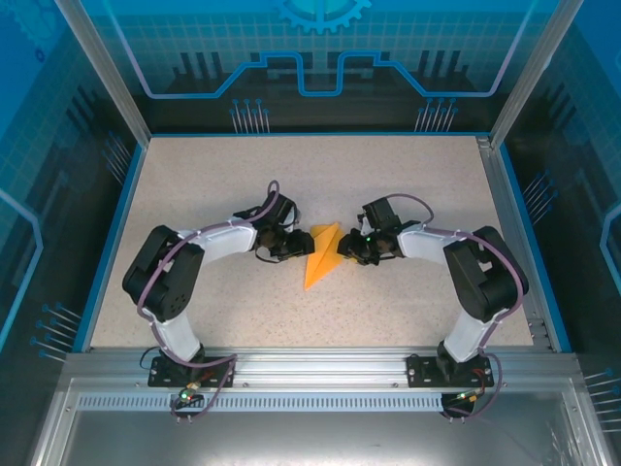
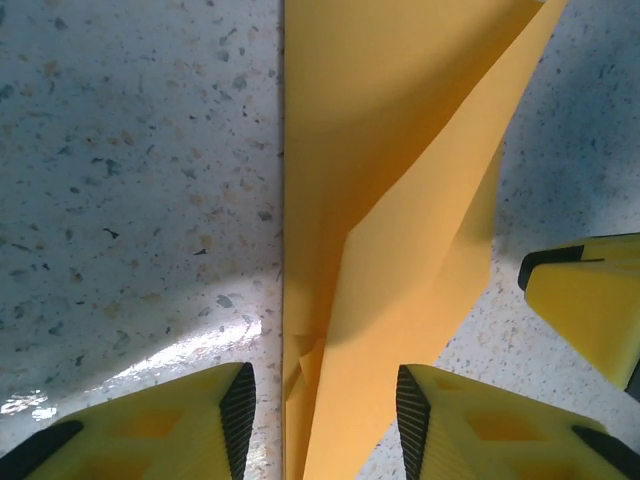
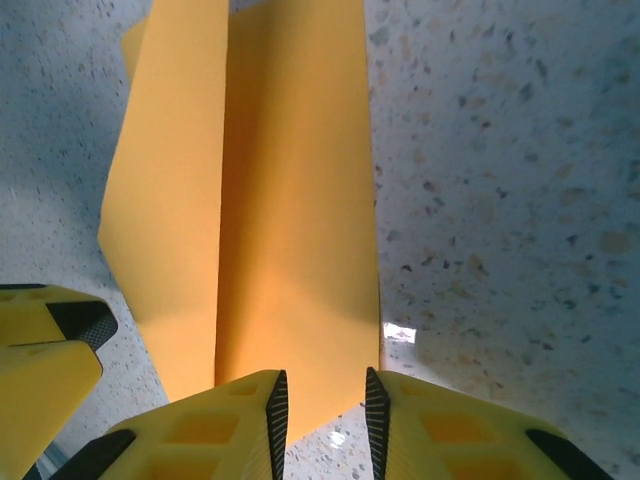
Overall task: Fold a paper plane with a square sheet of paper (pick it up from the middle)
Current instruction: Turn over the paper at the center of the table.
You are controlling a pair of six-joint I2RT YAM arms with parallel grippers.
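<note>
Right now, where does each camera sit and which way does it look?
Top: above, behind the arms, looking down at the table; both arms, left claw and right claw flank the orange paper.
Left wrist: on the left arm, looking down past its claw at the paper.
Right wrist: same, from the right arm.
Shared: both wrist views show the paper and the other claw.

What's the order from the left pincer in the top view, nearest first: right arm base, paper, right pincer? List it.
1. Paper, just right of the left pincer.
2. Right pincer, across the paper.
3. Right arm base, near right corner.
</note>
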